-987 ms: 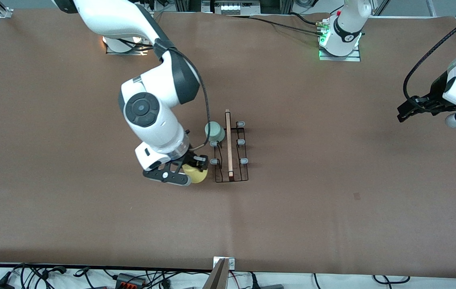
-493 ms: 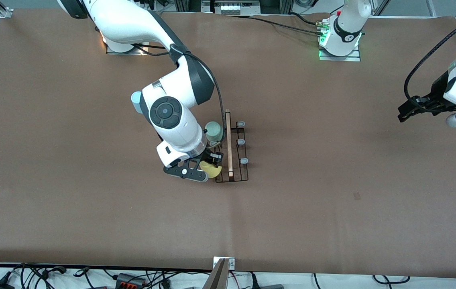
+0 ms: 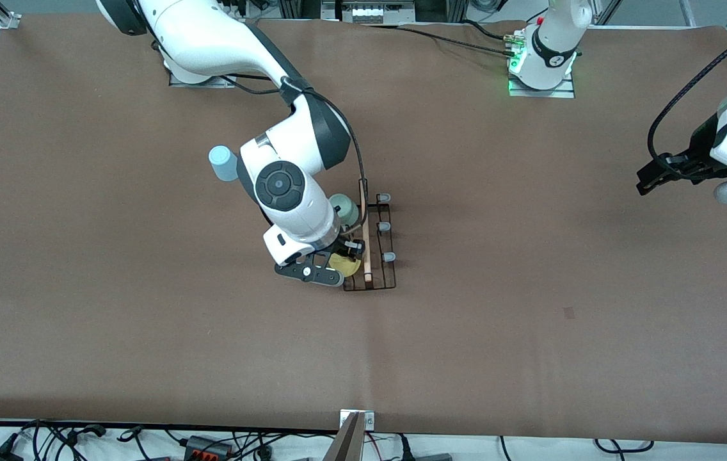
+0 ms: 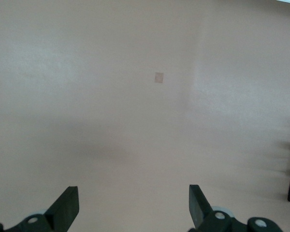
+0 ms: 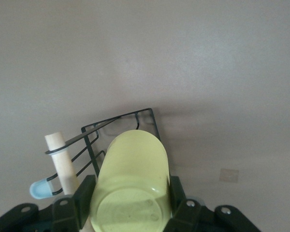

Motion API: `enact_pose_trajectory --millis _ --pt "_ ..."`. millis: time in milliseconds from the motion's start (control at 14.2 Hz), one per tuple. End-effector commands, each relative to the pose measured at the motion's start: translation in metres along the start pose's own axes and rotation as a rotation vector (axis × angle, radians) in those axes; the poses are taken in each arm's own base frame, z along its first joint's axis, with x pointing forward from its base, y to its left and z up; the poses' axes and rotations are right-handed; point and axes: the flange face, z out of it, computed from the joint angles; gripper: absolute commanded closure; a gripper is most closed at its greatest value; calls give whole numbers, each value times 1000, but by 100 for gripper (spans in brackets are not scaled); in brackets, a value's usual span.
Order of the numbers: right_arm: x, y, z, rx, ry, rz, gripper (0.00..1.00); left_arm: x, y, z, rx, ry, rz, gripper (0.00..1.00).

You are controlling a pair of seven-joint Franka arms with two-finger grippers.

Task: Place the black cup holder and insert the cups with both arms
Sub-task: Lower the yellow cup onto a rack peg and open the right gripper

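Observation:
The black cup holder (image 3: 376,256) stands mid-table with its wooden dowel handle (image 3: 365,230) on top. The mint green cup (image 3: 344,208) sits on a peg at the rack's end farther from the front camera. My right gripper (image 3: 341,262) is shut on the yellow cup (image 3: 342,264) and holds it over the rack's nearer end on the right arm's side. In the right wrist view the yellow cup (image 5: 130,183) sits between the fingers, above the rack's wire (image 5: 121,121). The light blue cup (image 3: 223,163) stands on the table beside the right arm. My left gripper (image 3: 655,176) is open and waits over the table's left-arm end.
The left wrist view shows bare brown table with a small square mark (image 4: 158,77). The same mark (image 3: 569,312) lies on the table between the rack and the left arm's end. Cables run along the table's front edge (image 3: 210,442).
My right gripper has carried the yellow cup sideways toward the rack and now holds it over the rack's nearer end. The light blue cup has come into view. The left arm barely moved.

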Motion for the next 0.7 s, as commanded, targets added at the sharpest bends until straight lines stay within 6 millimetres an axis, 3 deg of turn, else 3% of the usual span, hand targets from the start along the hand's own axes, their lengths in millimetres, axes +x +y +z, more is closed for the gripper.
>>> enact_pose_trajectory --millis 0,70,141,211,493,634 --pt "-2 -1 9 2 -20 18 84 0 -3 -3 8 8 24 0" --pt "-2 0 13 -1 -23 18 77 1 -3 -4 8 9 24 0" --pt "-2 1 19 -5 -29 26 23 0 -3 -3 8 8 24 0" --pt "-2 0 18 -4 -31 33 0 0 -3 -3 8 8 24 0" --pt "0 6 -7 -3 -59 85 0 0 -3 -3 8 8 24 0" --pt "19 30 -52 -2 -53 101 0 1 -3 -4 8 9 24 0"
